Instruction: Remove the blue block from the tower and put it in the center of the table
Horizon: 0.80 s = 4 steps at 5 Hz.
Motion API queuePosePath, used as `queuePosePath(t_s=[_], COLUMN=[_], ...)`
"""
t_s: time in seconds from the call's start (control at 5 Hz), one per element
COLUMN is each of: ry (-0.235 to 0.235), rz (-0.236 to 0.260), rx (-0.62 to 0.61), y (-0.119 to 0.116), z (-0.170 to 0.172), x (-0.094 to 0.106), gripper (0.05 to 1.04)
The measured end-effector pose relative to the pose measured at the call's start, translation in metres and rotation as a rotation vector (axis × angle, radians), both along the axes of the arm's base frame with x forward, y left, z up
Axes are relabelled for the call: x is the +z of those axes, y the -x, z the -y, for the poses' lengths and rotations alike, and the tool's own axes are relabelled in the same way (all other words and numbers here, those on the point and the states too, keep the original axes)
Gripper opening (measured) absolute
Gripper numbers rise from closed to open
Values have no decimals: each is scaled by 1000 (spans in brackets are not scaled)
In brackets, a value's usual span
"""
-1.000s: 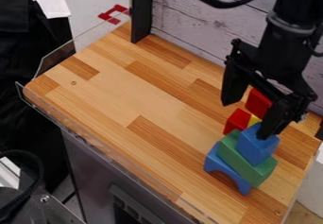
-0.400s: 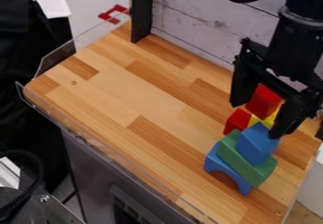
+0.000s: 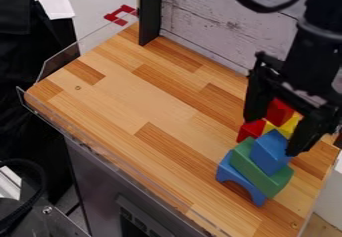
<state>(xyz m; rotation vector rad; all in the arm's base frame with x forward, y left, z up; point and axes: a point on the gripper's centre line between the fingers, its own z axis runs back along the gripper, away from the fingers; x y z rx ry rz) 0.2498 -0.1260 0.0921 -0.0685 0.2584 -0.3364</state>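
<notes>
Tabletop [image 3: 153, 101] beneath downturned, spread end effector [image 3: 272, 135].

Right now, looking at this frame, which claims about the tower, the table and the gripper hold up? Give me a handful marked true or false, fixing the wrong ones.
1. The blue block rests on the green block. True.
2. The blue arch stands on the wooden table. True.
3. The jaws are pressed shut. False: the gripper has them apart.
4. The blue block lies at the table's center. False: it tops the tower.
5. A yellow block is near the red blocks. True.
</notes>
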Motion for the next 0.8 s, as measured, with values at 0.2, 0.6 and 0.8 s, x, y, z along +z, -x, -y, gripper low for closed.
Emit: queuePosePath(t_s=[0.2, 0.6, 0.8], ry=[0, 2, 2], rz=[-34, -46, -43], rx=[21, 36, 41], y=[0, 3, 3], z=[-1, 0, 0], x=[-9, -10, -11], gripper=[999, 958, 676])
